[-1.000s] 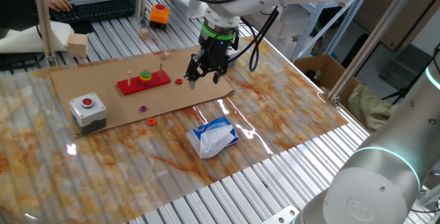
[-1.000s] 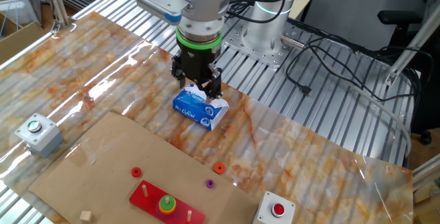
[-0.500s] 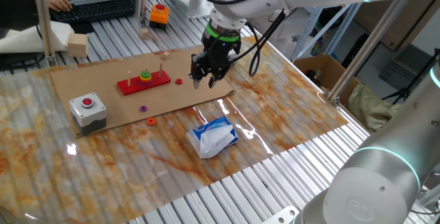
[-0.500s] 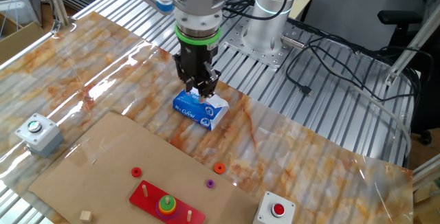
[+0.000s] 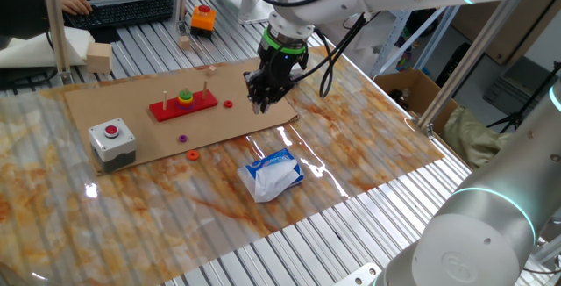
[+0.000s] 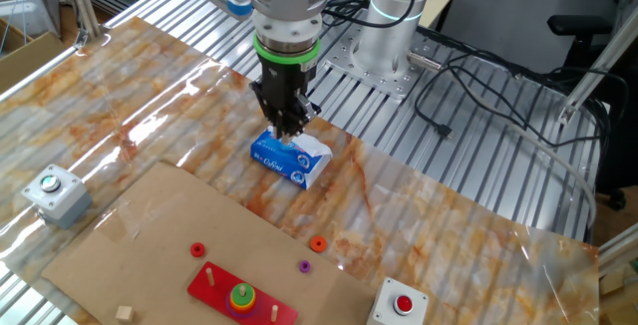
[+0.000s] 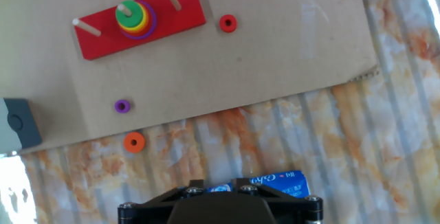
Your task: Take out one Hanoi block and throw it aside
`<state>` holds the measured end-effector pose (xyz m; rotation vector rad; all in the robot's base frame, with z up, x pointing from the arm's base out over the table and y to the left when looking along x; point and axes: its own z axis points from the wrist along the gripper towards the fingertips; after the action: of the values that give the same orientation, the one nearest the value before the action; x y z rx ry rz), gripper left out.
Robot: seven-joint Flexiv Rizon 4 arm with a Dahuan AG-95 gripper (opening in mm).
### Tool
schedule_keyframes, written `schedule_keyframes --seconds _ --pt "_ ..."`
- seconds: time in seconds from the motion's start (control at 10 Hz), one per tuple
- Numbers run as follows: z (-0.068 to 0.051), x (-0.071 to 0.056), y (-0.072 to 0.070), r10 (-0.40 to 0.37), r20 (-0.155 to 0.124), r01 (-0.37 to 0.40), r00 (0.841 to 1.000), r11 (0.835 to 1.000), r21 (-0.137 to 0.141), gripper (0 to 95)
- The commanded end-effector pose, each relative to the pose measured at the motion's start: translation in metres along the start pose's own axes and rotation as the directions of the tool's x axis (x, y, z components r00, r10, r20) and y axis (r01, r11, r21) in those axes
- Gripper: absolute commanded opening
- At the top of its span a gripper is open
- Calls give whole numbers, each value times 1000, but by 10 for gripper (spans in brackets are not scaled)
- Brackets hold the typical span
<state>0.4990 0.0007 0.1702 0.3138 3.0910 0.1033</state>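
Marbled table (image 5: 368, 137), cardboard sheet (image 5: 131, 102), tissue pack (image 5: 272, 174), button box (image 5: 112, 139), orange ring (image 7: 134, 141)

The counter (image 5: 368, 137) wears a glossy marble-patterned sheet over ribbed metal; the board (image 7: 275, 59) is matt brown cardboard (plain, uncoated); the tissue pack (image 5: 272, 174) looks like shiny plastic.

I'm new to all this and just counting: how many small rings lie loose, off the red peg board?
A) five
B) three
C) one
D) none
B: three lie off the red peg board: a red ring and a purple ring on the cardboard, and an orange ring on the marbled tabletop beside its edge.
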Motion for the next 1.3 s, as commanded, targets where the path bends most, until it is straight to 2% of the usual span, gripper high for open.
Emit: schedule_keyframes --seconds 0.1,0.5,0.9,1.1,1.3 --pt "0 -1 -1 -11 -7 11 1000 1000 -8 0" --pt "0 -1 -1 -21 -9 21 1000 1000 -7 0" --pt "0 -1 -1 -4 -12 4 1000 1000 3 0" --pt "0 -1 -1 16 -11 -16 1000 1000 18 0" --pt "-4 -11 5 21 -22 -21 1000 1000 20 0"
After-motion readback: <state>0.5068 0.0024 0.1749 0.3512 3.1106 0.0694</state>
